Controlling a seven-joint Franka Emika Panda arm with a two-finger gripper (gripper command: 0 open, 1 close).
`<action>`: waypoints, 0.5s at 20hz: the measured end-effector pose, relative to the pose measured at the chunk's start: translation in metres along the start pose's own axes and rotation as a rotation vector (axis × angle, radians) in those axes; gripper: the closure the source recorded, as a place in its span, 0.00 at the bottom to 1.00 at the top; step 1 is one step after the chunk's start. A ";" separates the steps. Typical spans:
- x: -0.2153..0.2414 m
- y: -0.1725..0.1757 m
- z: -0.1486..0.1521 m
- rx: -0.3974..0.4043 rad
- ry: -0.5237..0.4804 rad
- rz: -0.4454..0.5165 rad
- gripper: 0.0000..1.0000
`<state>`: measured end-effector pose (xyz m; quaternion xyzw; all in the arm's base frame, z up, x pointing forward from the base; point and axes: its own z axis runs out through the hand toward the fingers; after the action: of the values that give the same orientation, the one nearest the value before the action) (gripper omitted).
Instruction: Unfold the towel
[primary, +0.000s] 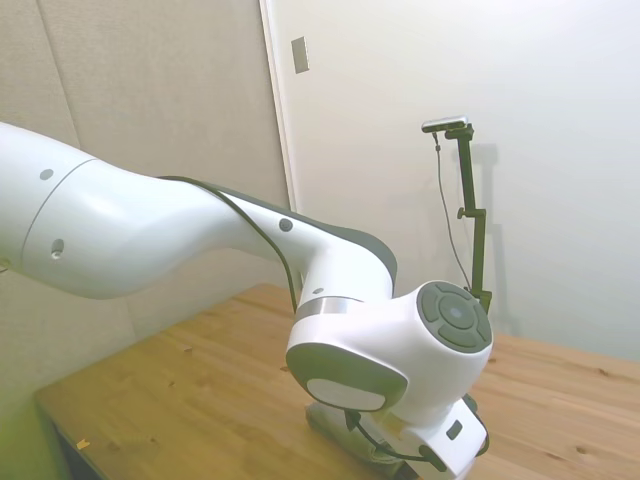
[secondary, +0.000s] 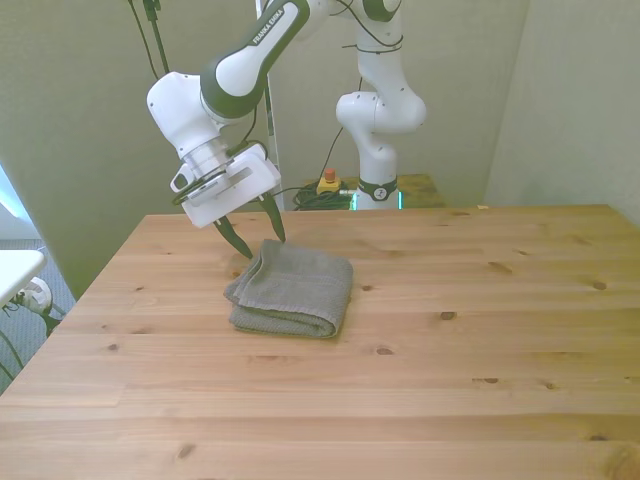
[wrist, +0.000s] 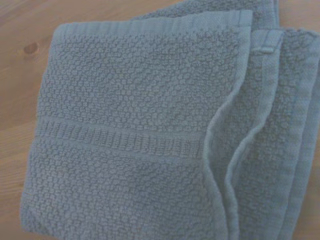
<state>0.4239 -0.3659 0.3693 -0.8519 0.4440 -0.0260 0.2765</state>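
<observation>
The grey towel (secondary: 292, 290) lies folded in several layers on the wooden table (secondary: 480, 350), left of the middle in the front view. My gripper (secondary: 263, 245) hangs tilted over the towel's far corner on the front view's left. It is open, and its dark fingertips (secondary: 243, 250) are just above the cloth with nothing between them. In the wrist view the towel (wrist: 135, 135) fills nearly the whole picture, its stacked hemmed edges running down one side. In the side view my own arm hides all but a sliver of the towel (primary: 330, 432), and the fingers are only partly in sight.
Bare wood stretches around the towel toward the front view's right and the near edge. A red button (secondary: 327, 183) and cables sit beyond the table's far edge. A white object (secondary: 15, 268) stands off the table at the front view's left.
</observation>
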 end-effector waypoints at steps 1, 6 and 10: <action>0.000 0.000 0.001 0.001 -0.001 -0.004 1.00; 0.000 0.002 0.003 0.002 -0.014 -0.009 1.00; 0.001 0.005 0.006 0.000 -0.022 -0.005 1.00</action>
<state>0.4228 -0.3657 0.3615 -0.8534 0.4386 -0.0171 0.2812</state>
